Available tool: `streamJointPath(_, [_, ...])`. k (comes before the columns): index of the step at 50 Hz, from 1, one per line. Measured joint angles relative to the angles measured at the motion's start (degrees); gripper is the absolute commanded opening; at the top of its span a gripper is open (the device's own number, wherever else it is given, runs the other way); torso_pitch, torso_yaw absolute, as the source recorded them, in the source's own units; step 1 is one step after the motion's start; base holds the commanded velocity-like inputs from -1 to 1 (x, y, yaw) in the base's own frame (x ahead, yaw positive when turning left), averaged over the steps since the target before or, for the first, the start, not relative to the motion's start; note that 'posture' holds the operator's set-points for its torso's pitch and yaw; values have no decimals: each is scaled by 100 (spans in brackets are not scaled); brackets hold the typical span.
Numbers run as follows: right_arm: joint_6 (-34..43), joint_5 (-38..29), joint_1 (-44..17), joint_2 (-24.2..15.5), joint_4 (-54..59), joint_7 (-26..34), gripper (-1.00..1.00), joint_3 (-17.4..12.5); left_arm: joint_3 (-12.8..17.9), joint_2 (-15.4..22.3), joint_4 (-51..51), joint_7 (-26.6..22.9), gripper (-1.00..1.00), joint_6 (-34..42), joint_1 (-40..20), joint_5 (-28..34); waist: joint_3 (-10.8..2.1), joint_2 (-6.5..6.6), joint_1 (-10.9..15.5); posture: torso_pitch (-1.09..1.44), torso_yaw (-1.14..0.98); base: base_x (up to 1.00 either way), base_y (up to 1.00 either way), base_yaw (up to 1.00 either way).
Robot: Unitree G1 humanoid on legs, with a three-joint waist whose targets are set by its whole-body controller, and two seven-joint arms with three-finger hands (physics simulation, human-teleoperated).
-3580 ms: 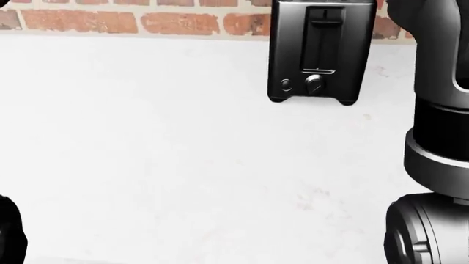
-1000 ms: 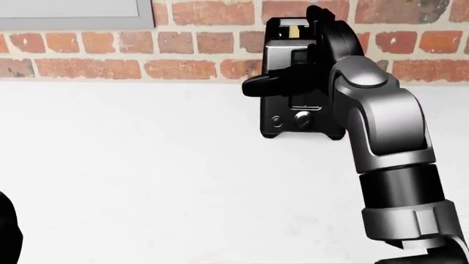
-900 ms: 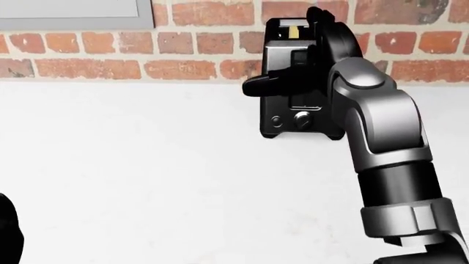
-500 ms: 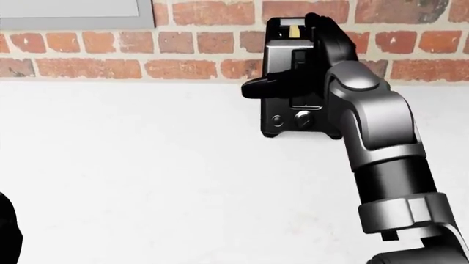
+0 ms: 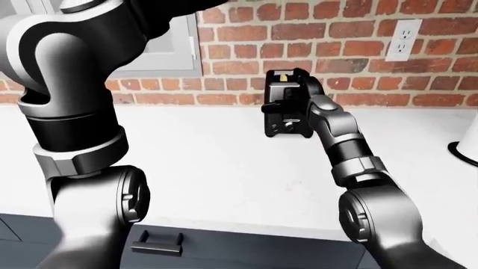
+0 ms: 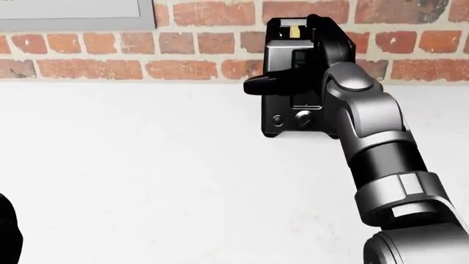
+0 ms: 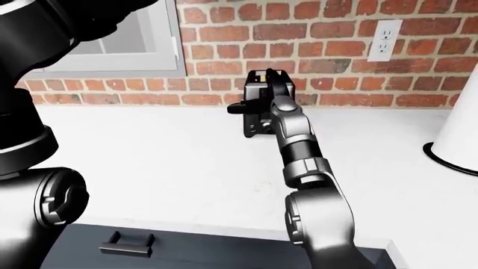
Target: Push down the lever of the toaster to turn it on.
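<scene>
Right hand reaching onto the toaster lever slot

The black three-finger right hand (image 6: 297,71) is lying over the black box-shaped toaster (image 6: 282,118), fingers spread, one sticking out leftward, probably to press the lever, which it is hiding; the toaster is standing against the red brick wall (image 6: 198,41).

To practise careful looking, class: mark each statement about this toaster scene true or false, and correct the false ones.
1. The toaster stands against a brick wall. True.
2. The right hand is at the toaster's face. True.
3. The toaster sits on a dark wooden table. False: it sits on a white counter.
4. The left hand rests on the toaster. False: only the raised left arm shows, at the left-eye view's left.
5. A wall outlet is on the bricks. True.
</scene>
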Motion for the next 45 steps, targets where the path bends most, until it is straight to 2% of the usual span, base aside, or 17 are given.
streamJointPath(17, [-974,-26,-447,-54,1364,-91,100,-61,30,74,-73,44,100,50,18,-98,-6,7,7,-48,0,0,0,0])
streamJointPath(45, [-1419,-156,-403,9,1625,-143,100,-110,4,66,-45,-20,100,-38,130,-54,-42,1,10,-48,0,0,0,0])
